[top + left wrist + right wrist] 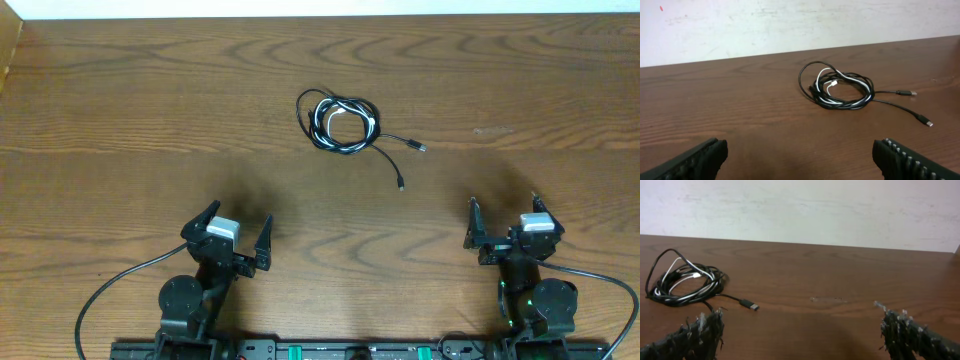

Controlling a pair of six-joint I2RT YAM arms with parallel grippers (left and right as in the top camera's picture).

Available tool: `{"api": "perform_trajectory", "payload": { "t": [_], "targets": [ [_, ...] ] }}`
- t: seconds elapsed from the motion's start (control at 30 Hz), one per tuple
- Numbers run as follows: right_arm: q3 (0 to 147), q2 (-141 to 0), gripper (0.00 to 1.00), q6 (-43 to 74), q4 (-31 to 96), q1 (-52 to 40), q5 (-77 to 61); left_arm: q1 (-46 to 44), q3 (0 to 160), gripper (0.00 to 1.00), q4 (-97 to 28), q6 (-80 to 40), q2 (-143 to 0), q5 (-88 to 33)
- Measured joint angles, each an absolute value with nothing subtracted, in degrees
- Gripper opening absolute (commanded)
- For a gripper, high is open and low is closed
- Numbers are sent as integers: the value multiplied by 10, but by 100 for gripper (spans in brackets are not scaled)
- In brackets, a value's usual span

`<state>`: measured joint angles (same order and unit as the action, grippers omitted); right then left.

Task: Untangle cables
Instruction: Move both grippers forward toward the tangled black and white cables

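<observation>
Across the overhead view runs a wooden table (120, 120), brown grain side to side. Its far edge meets a pale wall (740, 25). Two arms sit at the near edge, well apart, L and R.

L gripper (240, 215) is held well above the table by the near edge, jaws spread wide and holding nothing. The L wrist view shows its fingers (695, 157) at the bottom corners w/ open wood in the gap. R gripper (503, 202) is the same: jaws wide apart, gripping nothing, fingers (910, 332) at the bottom corners of its view. Neither touches the cables.

Cables (368, 128) lie in one loose coil at approx mid-width, on the far half of the table. The coil is well apart from both grippers & well in from the far edge. A broad stretch of wood lies btw the coil and each arm.

Black cords (805, 75) make up most of the coil, w/ one thin loop bulging out on its L side. White cord (840, 77) winds through the coil, tangled w/ the black.

Two black tails leave the coil on its R side. One plug (421, 148) lies to the R of the coil. The other plug (401, 186) lies nearer the arms, still well short of the R gripper.
</observation>
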<state>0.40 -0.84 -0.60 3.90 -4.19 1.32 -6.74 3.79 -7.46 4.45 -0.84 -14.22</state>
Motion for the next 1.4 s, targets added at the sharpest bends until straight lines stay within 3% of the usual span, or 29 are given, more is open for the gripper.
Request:
{"api": "perform_trajectory", "payload": {
  "t": [0.83,1.07,1.27,1.4],
  "targets": [
    [4,-8,99,-6,37,-42,6,-67,38,98,-74,44,-8,-140],
    [5,-8,99,-5,36,-42,-55,-67,41,98,-82,44,-16,-136],
    [84,-62,99,3,62,-42,-99,-68,184,98,-124,48,-225,-152],
    [239,-208,99,13,143,-41,-116,-67,434,98,-294,70,-424,-159]
  ]
}}
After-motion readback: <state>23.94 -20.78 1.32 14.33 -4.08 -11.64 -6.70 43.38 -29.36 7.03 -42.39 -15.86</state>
